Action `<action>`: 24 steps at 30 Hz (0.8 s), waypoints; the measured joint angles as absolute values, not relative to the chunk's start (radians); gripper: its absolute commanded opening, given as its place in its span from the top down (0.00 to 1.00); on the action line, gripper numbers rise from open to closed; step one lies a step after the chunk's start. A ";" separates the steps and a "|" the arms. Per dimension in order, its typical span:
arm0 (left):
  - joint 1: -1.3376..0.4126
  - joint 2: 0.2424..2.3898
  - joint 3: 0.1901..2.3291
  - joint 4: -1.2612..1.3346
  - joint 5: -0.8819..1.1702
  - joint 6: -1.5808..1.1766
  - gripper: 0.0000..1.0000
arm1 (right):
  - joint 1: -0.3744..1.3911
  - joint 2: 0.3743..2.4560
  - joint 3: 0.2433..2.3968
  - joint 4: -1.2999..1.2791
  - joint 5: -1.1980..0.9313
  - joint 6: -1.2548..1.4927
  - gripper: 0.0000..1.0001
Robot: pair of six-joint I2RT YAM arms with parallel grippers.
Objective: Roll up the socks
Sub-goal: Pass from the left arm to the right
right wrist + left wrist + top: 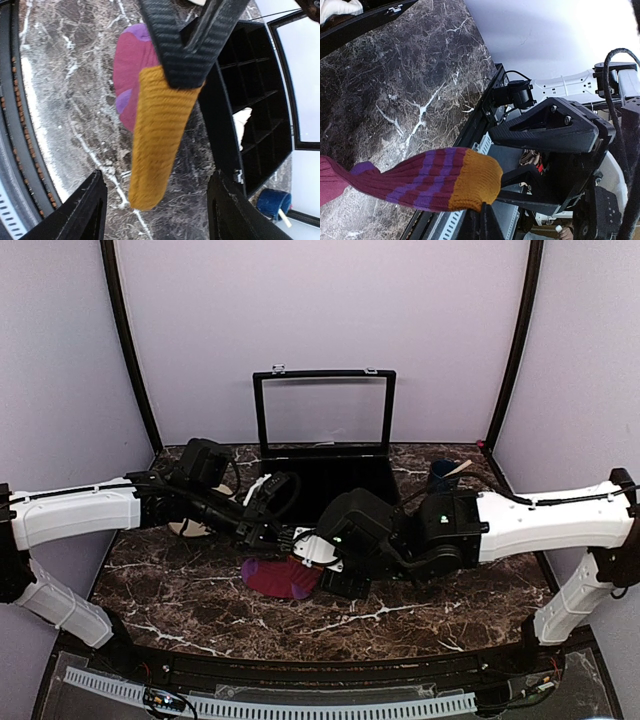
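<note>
The maroon-purple sock [280,577] lies mid-table, its orange end [475,180] lifted. My left gripper [482,215] is shut on that orange end; in the top view it [292,543] sits just above the sock. In the right wrist view the orange end [157,145] hangs from the left fingers [182,55], and the maroon body [132,65] rests on the marble. My right gripper [155,177] is open wide, its jaws on either side of the hanging end, touching nothing. A cream piece [242,122] lies in a box compartment; I cannot tell whether it is the other sock.
A black compartment box [330,452] with a raised clear lid stands at the back centre, its wall [220,125] close beside the right gripper. A blue cup [445,475] stands at the back right. A cream flat shape [185,528] shows under the left arm.
</note>
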State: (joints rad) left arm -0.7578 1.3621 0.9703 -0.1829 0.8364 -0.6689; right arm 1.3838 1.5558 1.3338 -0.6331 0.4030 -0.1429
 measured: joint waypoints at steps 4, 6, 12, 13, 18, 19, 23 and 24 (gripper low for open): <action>-0.758 1.362 0.971 -0.195 0.852 -0.661 1.00 | 1.394 1.594 1.363 -0.619 0.472 -0.176 0.39; -0.758 1.362 0.971 -0.200 0.859 -0.658 1.00 | 1.398 1.616 1.381 -0.606 0.502 -0.191 0.45; -0.758 1.362 0.971 -0.212 0.875 -0.647 1.00 | 1.403 1.668 1.404 -0.598 0.552 -0.219 0.94; -0.758 1.362 0.971 -0.212 0.877 -0.646 1.00 | 1.404 1.676 1.406 -0.599 0.554 -0.213 1.00; -0.758 1.367 0.977 -0.221 0.871 -0.628 0.72 | 1.405 1.691 1.410 -0.606 0.558 -0.183 1.00; -0.758 1.370 0.982 -0.228 0.862 -0.630 0.67 | 1.402 1.691 1.412 -0.612 0.558 -0.169 1.00; -0.757 1.371 0.984 -0.235 0.798 -0.625 0.61 | 1.374 1.691 1.417 -0.643 0.530 -0.074 1.00; -0.757 1.371 0.984 -0.233 0.775 -0.627 0.61 | 1.360 1.691 1.417 -0.653 0.520 -0.040 1.00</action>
State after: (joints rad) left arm -0.7570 1.3708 0.9844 -0.2329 0.7750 -0.6270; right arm 1.3602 1.6905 1.4174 -0.6529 0.5201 -0.0399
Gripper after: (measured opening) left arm 0.378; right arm 0.026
